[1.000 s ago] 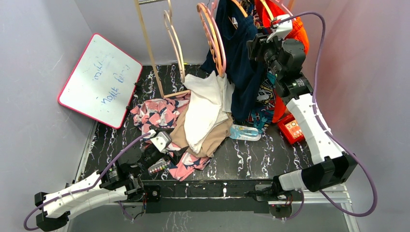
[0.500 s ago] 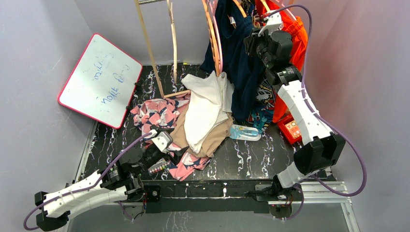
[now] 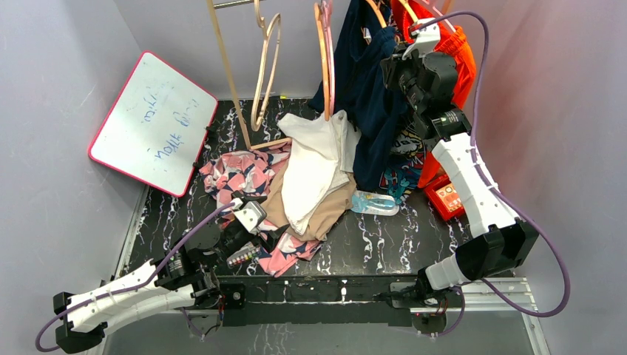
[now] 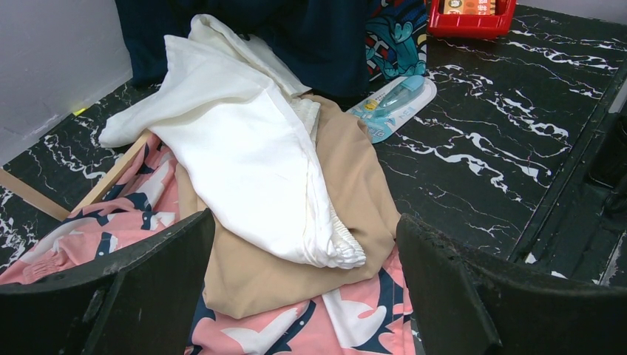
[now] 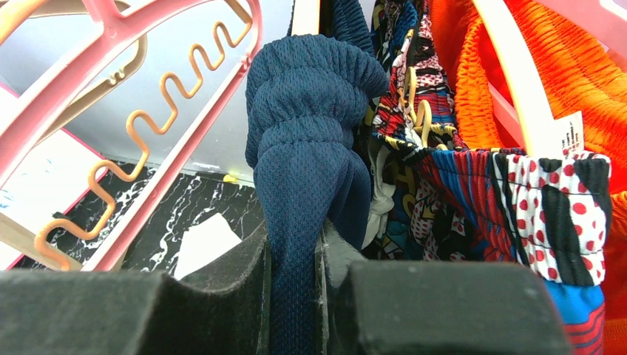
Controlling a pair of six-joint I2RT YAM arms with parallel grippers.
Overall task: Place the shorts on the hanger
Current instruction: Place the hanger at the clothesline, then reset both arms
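The dark navy shorts (image 3: 370, 96) hang at the back of the table, draped from the orange-tan hanger (image 3: 375, 13) near the top edge. My right gripper (image 3: 393, 68) is raised against their right side. In the right wrist view its pads (image 5: 251, 274) are shut on a fold of the navy mesh, just below the bunched elastic waistband (image 5: 314, 89). A tan bar of the hanger (image 5: 304, 16) shows above that waistband. My left gripper (image 3: 255, 220) stays low at the front left, open, with its fingers (image 4: 170, 251) wide apart above the clothes pile and nothing between them.
Bright orange shorts (image 3: 455, 44) and comic-print shorts (image 3: 403, 159) hang right of the navy ones. A pink hanger (image 3: 325, 52) and a beige hanger (image 3: 265, 70) dangle to their left. White (image 3: 314, 166), tan and pink garments lie mid-table, with a whiteboard (image 3: 151, 122) and a red box (image 3: 446, 196).
My right gripper has closed onto the navy shorts and shifted slightly at the rail. The pink and beige hangers have swung and turned. The left arm has not moved.
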